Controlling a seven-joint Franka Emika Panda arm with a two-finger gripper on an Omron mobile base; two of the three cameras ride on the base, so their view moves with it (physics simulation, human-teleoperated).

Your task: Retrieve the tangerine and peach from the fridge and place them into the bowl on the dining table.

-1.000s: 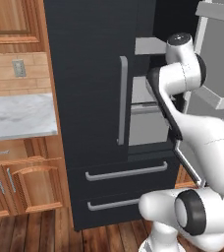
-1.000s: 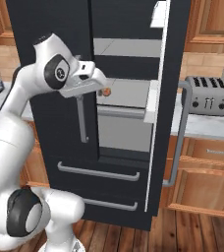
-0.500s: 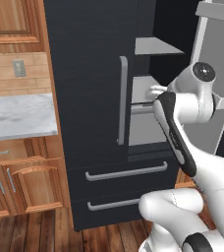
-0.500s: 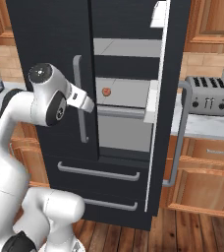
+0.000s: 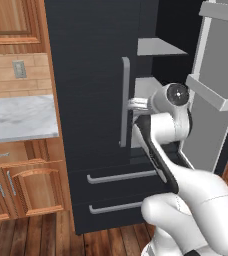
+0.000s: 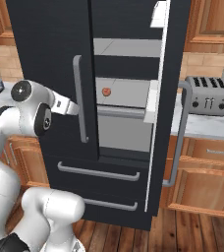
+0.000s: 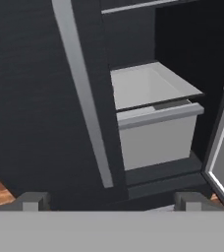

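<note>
we stood before the fridge point(image 6: 133, 74), its right door point(image 6: 165, 113) swung open and its left door point(image 5: 86, 100) shut, the long grey handle point(image 6: 79, 98) of the shut door running down just beside the gap. in the right base view we saw one small round fruit point(image 6: 105, 91) lying on a light grey shelf point(image 6: 126, 91) inside, reddish orange at that size; we could not tell whether it was the peach or the tangerine. it sat toward the left of the shelf, just past the edge of the shut door.

our gripper point(image 5: 136, 104) was outside the fridge, level with the middle shelves and pointing toward the handle of the shut door. in the right base view the gripper point(image 6: 70, 107) ended just left of that handle, with the fruit beyond the handle, further right, slightly higher and deeper in, so the jaws and the fruit were well apart and not touching. the jaws stood wide and held nothing; in the hand view the two finger tips point(image 7: 34, 201) rose far apart at the bottom, with the handle point(image 7: 84, 98) slanting up between them and a white drawer point(image 7: 155, 130) under a grey shelf to its right.

a toaster point(image 6: 210, 94) stood on the bench point(image 6: 207, 125) to the right of the fridge.
</note>
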